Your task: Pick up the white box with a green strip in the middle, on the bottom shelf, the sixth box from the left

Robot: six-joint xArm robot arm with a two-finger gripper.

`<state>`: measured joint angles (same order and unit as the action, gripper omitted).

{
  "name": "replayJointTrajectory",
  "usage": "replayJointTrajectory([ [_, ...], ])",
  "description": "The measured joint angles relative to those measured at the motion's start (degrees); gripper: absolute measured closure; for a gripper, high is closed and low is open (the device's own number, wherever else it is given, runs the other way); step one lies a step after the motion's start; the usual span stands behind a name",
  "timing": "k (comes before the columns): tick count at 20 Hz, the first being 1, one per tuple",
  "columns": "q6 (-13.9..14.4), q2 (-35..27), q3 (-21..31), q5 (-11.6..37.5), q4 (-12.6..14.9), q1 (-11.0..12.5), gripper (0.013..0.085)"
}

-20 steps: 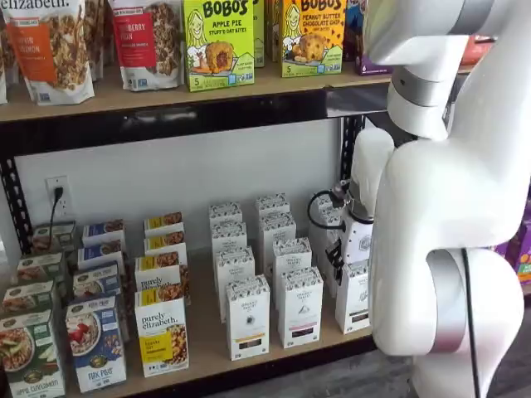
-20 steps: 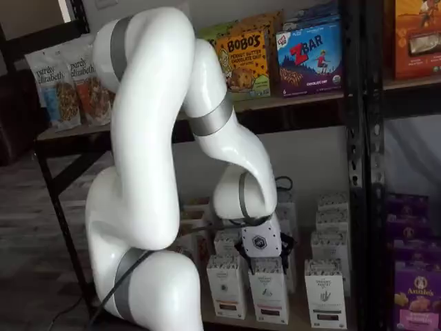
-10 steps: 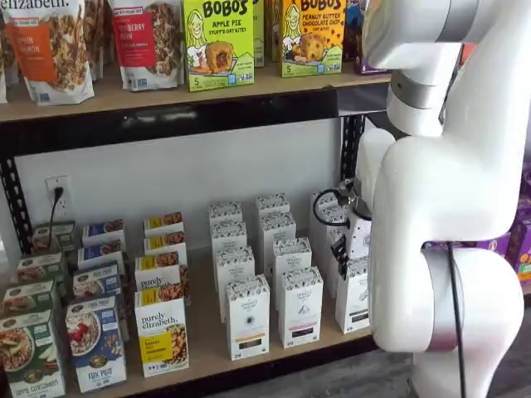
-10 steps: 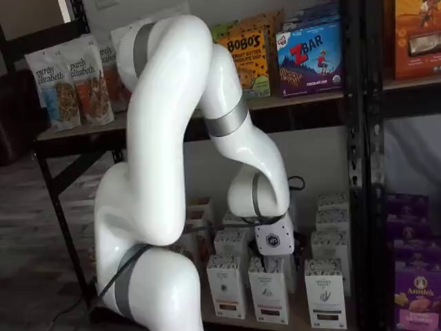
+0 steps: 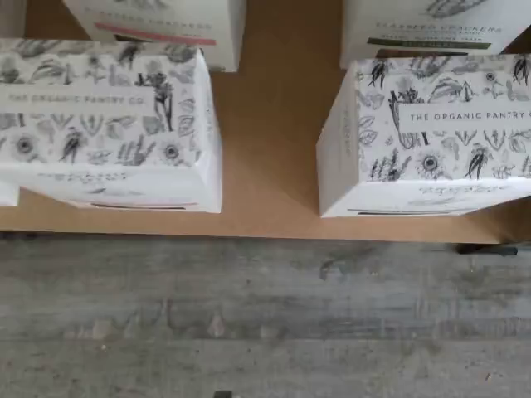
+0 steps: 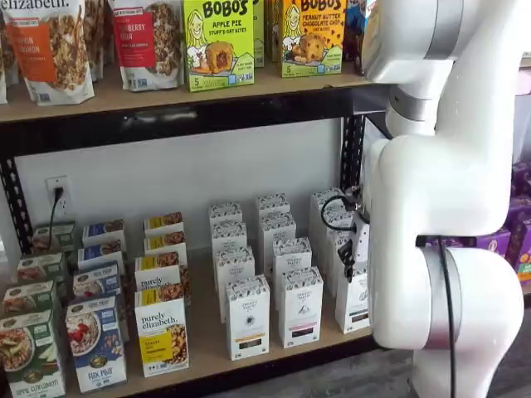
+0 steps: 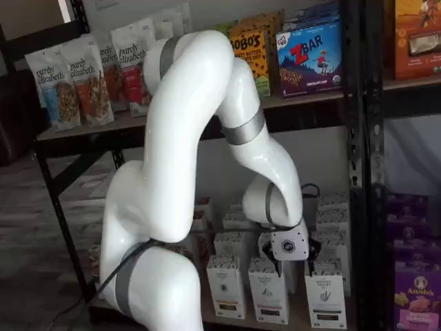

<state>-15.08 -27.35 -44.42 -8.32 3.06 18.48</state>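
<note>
The white box with a green strip point(image 7: 325, 293) stands at the front of the right-most column of white cartons on the bottom shelf point(image 6: 207, 340). In a shelf view it point(image 6: 353, 303) is partly hidden by the arm. In the wrist view its patterned top point(image 5: 431, 124) shows from above, with a green-strip carton point(image 5: 431, 33) behind it. My gripper point(image 7: 296, 262) hangs low just above the front cartons, beside the box's top. It also shows in a shelf view point(image 6: 348, 264). Its fingers are dark and open, with a clear gap between them.
A like carton with a pink strip point(image 7: 269, 293) stands next to the target, and its top shows in the wrist view point(image 5: 108, 116). More white cartons point(image 6: 249, 319) and purely elizabeth boxes point(image 6: 162, 336) fill the board. A black rack post point(image 7: 358, 172) stands close by. The grey floor point(image 5: 265, 315) lies in front.
The arm has swung right and lower. The gripper has moved from above the middle white cartons toward the right-most column, down near the carton tops.
</note>
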Motion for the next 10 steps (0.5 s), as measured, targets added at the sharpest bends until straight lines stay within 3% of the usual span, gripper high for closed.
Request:
replayJointTrajectory([
  [3,2.92,-2.88,-2.97,-0.95,3.59,0.56,0.0130],
  [8,2.79,-5.94,-5.85,-1.22,3.38,0.42,0.0130],
  [10,1.34,-6.84,-6.66,-0.82,1.91,0.45,0.0130],
])
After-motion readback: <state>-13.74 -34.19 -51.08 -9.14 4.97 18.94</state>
